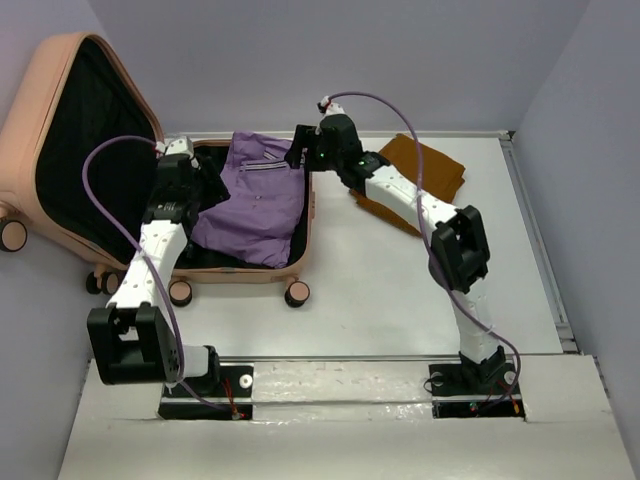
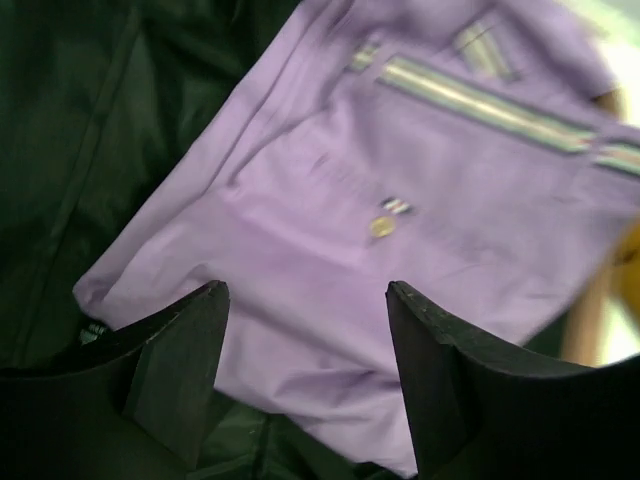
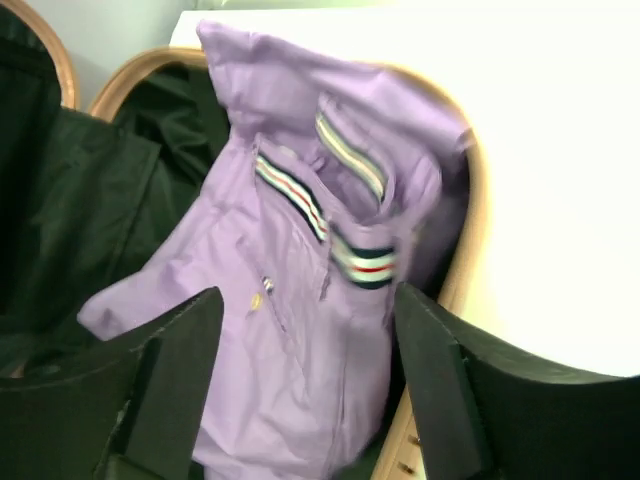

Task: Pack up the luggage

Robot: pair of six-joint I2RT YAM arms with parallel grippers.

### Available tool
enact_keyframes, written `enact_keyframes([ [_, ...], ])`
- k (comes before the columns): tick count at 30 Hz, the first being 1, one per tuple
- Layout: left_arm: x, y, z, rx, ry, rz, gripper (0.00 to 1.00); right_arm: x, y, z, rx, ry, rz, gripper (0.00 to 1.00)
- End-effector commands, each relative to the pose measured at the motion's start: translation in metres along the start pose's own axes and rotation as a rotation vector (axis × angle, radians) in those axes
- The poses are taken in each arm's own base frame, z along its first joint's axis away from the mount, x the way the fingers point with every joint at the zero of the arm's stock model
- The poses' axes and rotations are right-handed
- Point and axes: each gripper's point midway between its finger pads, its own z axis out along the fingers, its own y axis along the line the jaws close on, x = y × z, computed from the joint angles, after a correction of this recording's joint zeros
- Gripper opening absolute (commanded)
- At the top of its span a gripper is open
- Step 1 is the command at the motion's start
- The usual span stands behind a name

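"While the luggage (image 1: 250, 274) lies open on the worktop (image 1: 400, 290) with its lid (image 1: 40, 110) tipped up on its left side, where do I stand?"

"Your left fingers (image 2: 175, 380) hang over the left half of the luggage's base. The right fingers (image 3: 440, 390) are above its far right rim. Both pairs are spread and released, with nothing between them. The purple shirt (image 1: 255, 205) lies below, inside the base, with one edge riding up over the far wall."

"So the shirt is in. I make the mustard cloth (image 1: 430, 170) the next thing to go."

"I'd judge so too. It lies on the worktop, outside the luggage and to the right of its right wall, toward the far side."

"Which arm should I drive?"

"The right one. Its forearm already crosses over the cloth, and the left arm is on the other side of the luggage. I think the right fingers have to swing away from the rim, rightward, because the cloth lies behind them as they point now."

"And its long axis?"

"It seems to slant away from the luggage, but the arm hides part of it, so I can't say exactly. I'd turn the wrist once the cloth shows in its own camera."

"My worry is dragging a loose corner over the luggage's right wall."

"Lift well before you cross it."
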Motion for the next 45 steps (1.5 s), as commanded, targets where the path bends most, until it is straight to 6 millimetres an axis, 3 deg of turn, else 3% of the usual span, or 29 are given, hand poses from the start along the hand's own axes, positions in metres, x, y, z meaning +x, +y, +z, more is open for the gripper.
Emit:
enact_keyframes([
  [1,0.025,0.03,0.018,-0.133,0.076,0.034,0.8,-0.033,-0.023,-0.033,0.093,-0.081,-0.105,0.85],
  [2,0.03,0.028,0.021,-0.124,0.096,0.04,0.81,-0.042,-0.02,-0.045,0.094,-0.103,-0.126,0.85],
  [3,0.032,0.022,0.021,-0.095,0.105,0.041,0.81,-0.029,-0.031,-0.047,0.115,-0.08,-0.143,0.83],
  [4,0.033,0.017,0.022,-0.084,0.106,0.047,0.81,-0.031,-0.043,-0.052,0.147,-0.085,-0.15,0.78],
  [5,0.039,-0.001,0.023,-0.05,0.112,0.072,0.8,-0.046,-0.06,-0.066,0.171,-0.107,-0.143,0.58],
  [6,0.036,-0.009,0.024,-0.033,0.108,0.075,0.79,-0.029,-0.082,-0.069,0.184,-0.057,-0.119,0.39],
  [7,0.037,-0.015,0.025,-0.012,0.113,0.073,0.79,-0.025,-0.097,-0.076,0.17,-0.038,-0.078,0.25],
  [8,0.041,-0.028,0.028,0.036,0.126,0.053,0.77,-0.031,-0.095,-0.092,0.105,-0.038,-0.02,0.11],
  [9,0.045,-0.047,0.028,0.097,0.139,0.059,0.76,-0.042,-0.124,-0.103,0.146,-0.076,0.013,0.09],
  [10,0.045,-0.054,0.031,0.113,0.141,0.059,0.76,-0.04,-0.141,-0.113,0.184,-0.089,0.032,0.09],
  [11,0.052,-0.054,0.041,0.102,0.166,0.063,0.76,-0.015,-0.171,-0.123,0.257,-0.058,0.05,0.18],
  [12,0.04,-0.05,0.047,0.06,0.14,0.059,0.77,-0.011,-0.196,-0.139,0.306,-0.066,0.068,0.34],
  [13,0.047,-0.047,0.053,0.051,0.161,0.064,0.77,-0.017,-0.192,-0.144,0.3,-0.081,0.065,0.34],
  [14,0.028,-0.027,0.06,-0.048,0.108,0.054,0.79,-0.015,-0.209,-0.152,0.327,-0.082,0.084,0.44],
  [16,0.023,0.009,0.074,-0.164,0.125,0.038,0.79,0.001,-0.217,-0.164,0.329,-0.064,0.099,0.49],
  [17,0.023,0.02,0.079,-0.203,0.128,0.05,0.79,0.01,-0.22,-0.167,0.326,-0.062,0.098,0.49],
  [19,0.015,0.04,0.082,-0.292,0.105,0.099,0.79,0.009,-0.212,-0.173,0.293,-0.083,0.092,0.5],
  [20,0.024,0.052,0.089,-0.329,0.139,0.103,0.79,0.02,-0.211,-0.174,0.273,-0.062,0.098,0.5],
  [23,0.04,0.057,0.1,-0.329,0.193,0.098,0.79,0.024,-0.203,-0.177,0.226,-0.061,0.093,0.51],
  [26,0.054,0.06,0.098,-0.33,0.241,0.113,0.79,0.033,-0.201,-0.178,0.205,-0.047,0.092,0.52],
  [29,0.044,0.062,0.08,-0.346,0.202,0.111,0.83,0.04,-0.195,-0.177,0.156,-0.036,0.093,0.55],
  [32,-0.002,0.049,0.036,-0.323,0.042,0.065,0.93,0.045,-0.187,-0.174,0.119,-0.024,0.085,0.58],
  [35,-0.023,0.047,-0.001,-0.319,-0.067,0.028,0.99,0.049,-0.18,-0.174,0.087,-0.015,0.077,0.6],
  [39,0.006,0.062,-0.023,-0.308,-0.03,-0.032,0.99,0.049,-0.171,-0.178,0.065,-0.021,0.064,0.61],
  [40,0.033,0.063,-0.02,-0.275,0.035,-0.048,0.98,0.046,-0.169,-0.181,0.061,-0.032,0.061,0.61],
  [42,0.057,0.076,-0.019,-0.276,0.09,-0.104,0.96,0.044,-0.164,-0.184,0.047,-0.037,0.059,0.61],
  [45,0.071,0.087,-0.01,-0.288,0.132,-0.161,0.94,0.042,-0.156,-0.188,0.01,-0.039,0.059,0.61],
])
